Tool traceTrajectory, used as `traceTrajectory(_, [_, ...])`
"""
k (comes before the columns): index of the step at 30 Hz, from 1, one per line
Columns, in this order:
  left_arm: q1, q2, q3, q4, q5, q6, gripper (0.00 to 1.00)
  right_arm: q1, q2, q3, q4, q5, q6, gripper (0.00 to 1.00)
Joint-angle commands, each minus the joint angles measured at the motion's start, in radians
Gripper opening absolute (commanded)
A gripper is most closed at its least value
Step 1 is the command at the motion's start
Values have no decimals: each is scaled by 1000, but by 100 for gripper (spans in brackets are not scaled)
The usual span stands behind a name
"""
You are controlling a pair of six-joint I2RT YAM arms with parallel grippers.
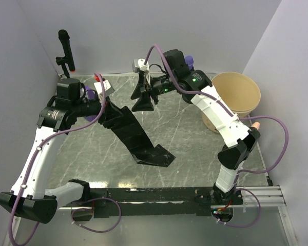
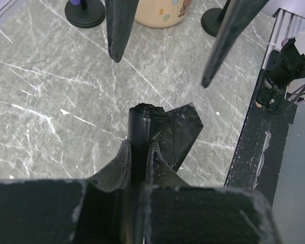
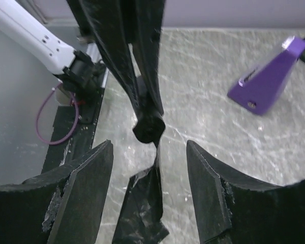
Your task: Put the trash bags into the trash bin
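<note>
Pressed together at the bottom of the left wrist view, the left gripper (image 2: 140, 152) pinches a bunched, rolled end of the black trash bag (image 2: 157, 127), whose glossy film fans out just past the fingertips over the grey marble table (image 2: 56, 101). Seen from above, that bag (image 1: 136, 133) hangs from the left gripper (image 1: 105, 100) and runs slantwise toward the near edge, its lower end lying flat on the table near the middle. The right gripper (image 1: 142, 105) hovers just beside the held end with its fingers spread wide and nothing between the pads; in its own wrist view the two fingers (image 3: 86, 193) stand on either side of a strip of crinkled film, with a gap on each side. The trash bin (image 1: 235, 92) stands upright at the far right corner of the table, well apart from the bag, and its pale inside shows no bag. A microphone (image 1: 65, 43) stands at the far left corner, and a purple wedge (image 3: 268, 76) shows in the right wrist view, over the table beyond the fingers.
</note>
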Motion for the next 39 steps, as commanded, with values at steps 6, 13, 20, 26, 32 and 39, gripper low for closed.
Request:
traceTrajectory(6, [-6, -32, 10, 74, -1, -18, 1, 41, 28, 56, 49, -70, 11, 64])
traceTrajectory(13, [-6, -38, 7, 89, 5, -29, 1, 52, 77, 98, 57, -42, 14, 61])
traceTrajectory(20, [-6, -43, 7, 86, 7, -18, 1, 52, 92, 104, 51, -45, 11, 50])
traceTrajectory(26, [-6, -38, 4, 77, 8, -15, 1, 54, 92, 102, 38, -76, -7, 14])
traceTrajectory(32, [-6, -26, 26, 1, -22, 45, 48, 52, 79, 104, 2, -79, -74, 0])
traceTrajectory(39, [-6, 35, 67, -167, -18, 201, 46, 52, 60, 116, -26, -51, -121, 0])
